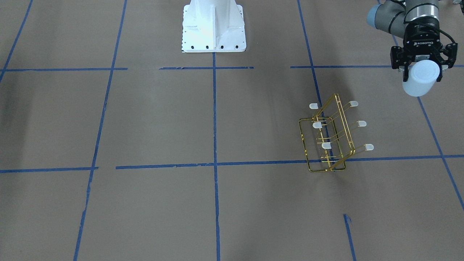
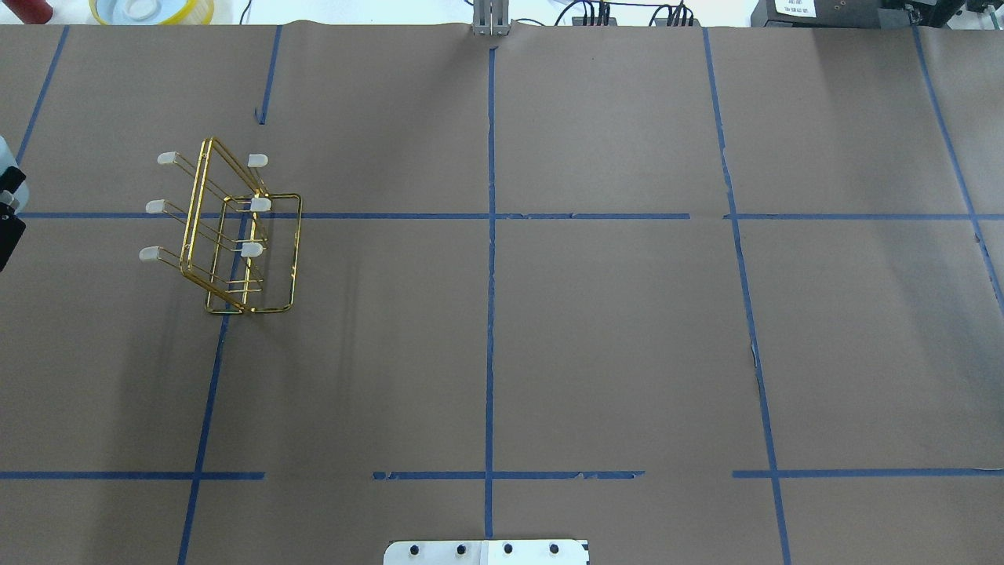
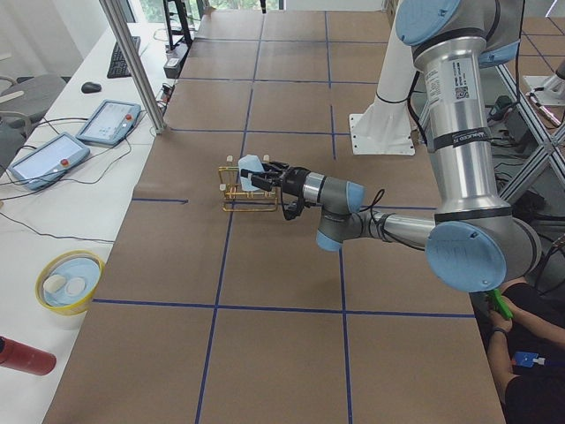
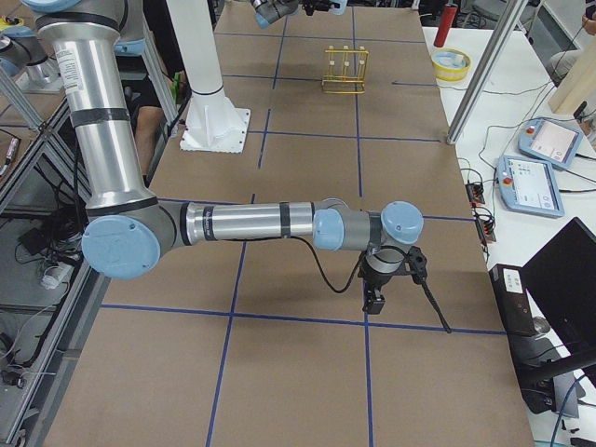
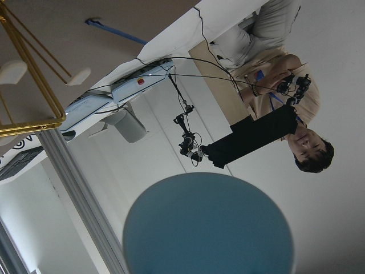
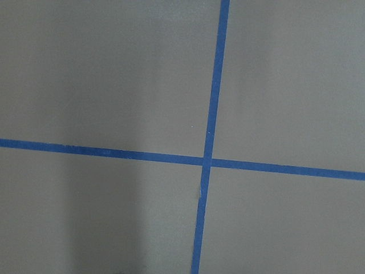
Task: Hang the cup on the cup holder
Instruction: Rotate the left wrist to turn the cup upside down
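Note:
The cup [image 1: 420, 81], a pale blue-white tumbler, hangs in the air on its side with my left gripper [image 1: 422, 70] shut on it. In the left wrist view its round end [image 5: 208, 225] fills the lower middle. The cup holder [image 1: 330, 139], a gold wire rack with white-capped prongs, stands on the table below and to the left of the cup in the front-facing view, apart from it. The overhead view has the cup holder [image 2: 235, 235] at the left. My right gripper [image 4: 377, 298] hovers low over bare table far from the rack; it is open.
The white robot base [image 1: 214, 27] stands at the table's robot side. Blue tape lines cross the brown table. A yellow bowl [image 3: 69, 281], a red bottle [image 3: 22, 355] and tablets [image 3: 110, 121] lie on a side bench beyond a metal post [image 3: 132, 62]. A person [image 5: 285, 125] stands beyond the table.

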Motion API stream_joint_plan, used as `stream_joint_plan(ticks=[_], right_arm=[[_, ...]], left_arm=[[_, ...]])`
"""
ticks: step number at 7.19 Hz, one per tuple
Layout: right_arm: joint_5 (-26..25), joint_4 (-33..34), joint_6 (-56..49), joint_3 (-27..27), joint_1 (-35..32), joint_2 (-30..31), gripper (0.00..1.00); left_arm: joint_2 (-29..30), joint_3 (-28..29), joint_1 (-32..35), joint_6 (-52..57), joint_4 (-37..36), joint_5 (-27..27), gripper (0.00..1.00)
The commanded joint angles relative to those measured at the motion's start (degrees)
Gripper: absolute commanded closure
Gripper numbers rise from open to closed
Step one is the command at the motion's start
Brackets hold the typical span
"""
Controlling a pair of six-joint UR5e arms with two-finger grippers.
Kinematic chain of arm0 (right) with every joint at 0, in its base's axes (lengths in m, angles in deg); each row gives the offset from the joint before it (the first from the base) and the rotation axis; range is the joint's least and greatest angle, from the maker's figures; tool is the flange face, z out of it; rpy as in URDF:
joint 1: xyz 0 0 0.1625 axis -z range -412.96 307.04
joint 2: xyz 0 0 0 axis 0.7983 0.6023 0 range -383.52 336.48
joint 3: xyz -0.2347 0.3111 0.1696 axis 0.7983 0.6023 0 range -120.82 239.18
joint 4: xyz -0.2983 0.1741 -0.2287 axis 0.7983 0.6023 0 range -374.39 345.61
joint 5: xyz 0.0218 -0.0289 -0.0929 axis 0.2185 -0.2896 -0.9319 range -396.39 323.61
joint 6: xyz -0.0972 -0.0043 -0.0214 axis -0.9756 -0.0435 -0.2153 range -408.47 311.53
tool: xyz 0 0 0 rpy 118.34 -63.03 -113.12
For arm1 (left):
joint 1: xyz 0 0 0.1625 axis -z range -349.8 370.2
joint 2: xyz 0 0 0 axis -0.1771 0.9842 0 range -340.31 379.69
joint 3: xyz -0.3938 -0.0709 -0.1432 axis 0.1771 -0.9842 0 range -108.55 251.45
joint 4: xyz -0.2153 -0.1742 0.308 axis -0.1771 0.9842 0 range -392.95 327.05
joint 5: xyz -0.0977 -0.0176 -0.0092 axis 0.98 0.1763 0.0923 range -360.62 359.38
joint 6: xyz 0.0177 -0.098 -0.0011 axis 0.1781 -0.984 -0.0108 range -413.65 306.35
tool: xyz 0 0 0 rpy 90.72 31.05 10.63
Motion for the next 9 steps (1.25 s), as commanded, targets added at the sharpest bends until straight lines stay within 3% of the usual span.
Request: stream_joint_plan(ticks=[1,5,9], right_arm=[[0.00,0.00,0.00,0.00,0.00,0.00,0.00],[0.00,0.00,0.00,0.00,0.09,0.00,0.00],[0.00,0.00,0.00,0.00,0.00,0.00,0.00]], left_arm=[[0.38,0.04,-7.84,-3.96,1.65,-11.45,1.00],[6.88,4.87,-16.82,-11.07,1.48,-23.60,1.00],[9.25,5.05,-18.95,-12.85,0.51,-26.62,1.00]])
